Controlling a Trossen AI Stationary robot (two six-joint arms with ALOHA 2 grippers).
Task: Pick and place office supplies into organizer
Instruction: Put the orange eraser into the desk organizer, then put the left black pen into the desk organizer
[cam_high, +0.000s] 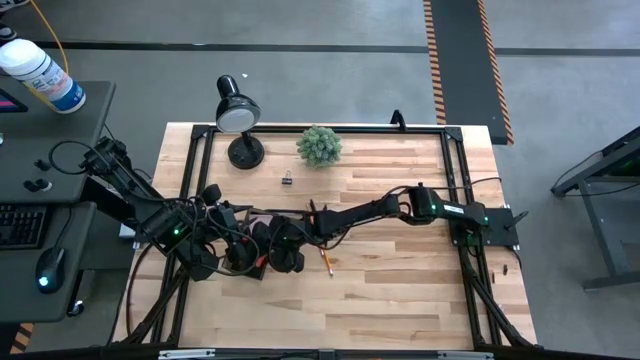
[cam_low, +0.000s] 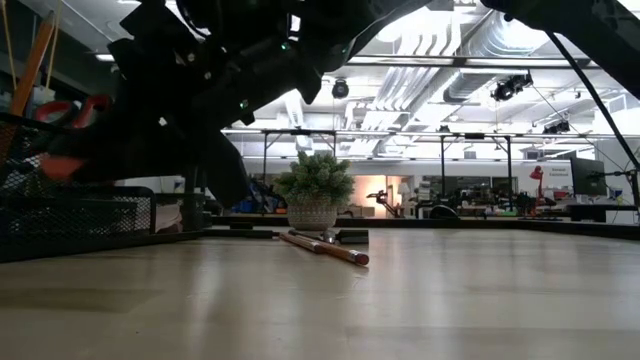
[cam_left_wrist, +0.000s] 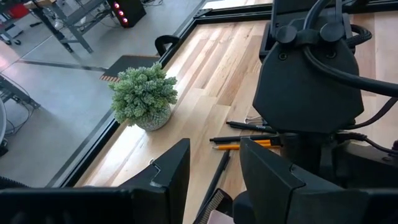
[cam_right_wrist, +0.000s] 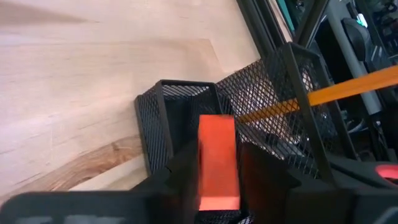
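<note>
The black mesh organizer (cam_right_wrist: 163, 118) sits on the table under both arms, at the far left in the low view (cam_low: 70, 215). An orange pencil (cam_right_wrist: 348, 87) and red scissors handles (cam_low: 75, 110) stick up out of it. My right gripper (cam_right_wrist: 217, 149) hovers just over the organizer, shut on an orange marker (cam_right_wrist: 217, 158). My left gripper (cam_left_wrist: 214, 155) hangs open beside it, with nothing between its fingers. Another pencil (cam_high: 326, 262) lies flat on the table. Dark pens and a pencil (cam_left_wrist: 245, 142) lie near the right arm. A small binder clip (cam_high: 287, 178) lies toward the far edge. My right gripper pinches the marker's orange body (cam_right_wrist: 217, 186) between its two fingers, one on each long side. The fingers lie along the marker and slant down toward the organizer. The marker's free end (cam_right_wrist: 216, 124) sticks out past the fingertips over a low compartment, clear of the table.
A green potted plant (cam_high: 319, 146) and a black desk lamp (cam_high: 238, 115) stand near the table's far edge. A black frame (cam_high: 455, 180) runs around the table top. Bare wood lies along the near and right parts of the table.
</note>
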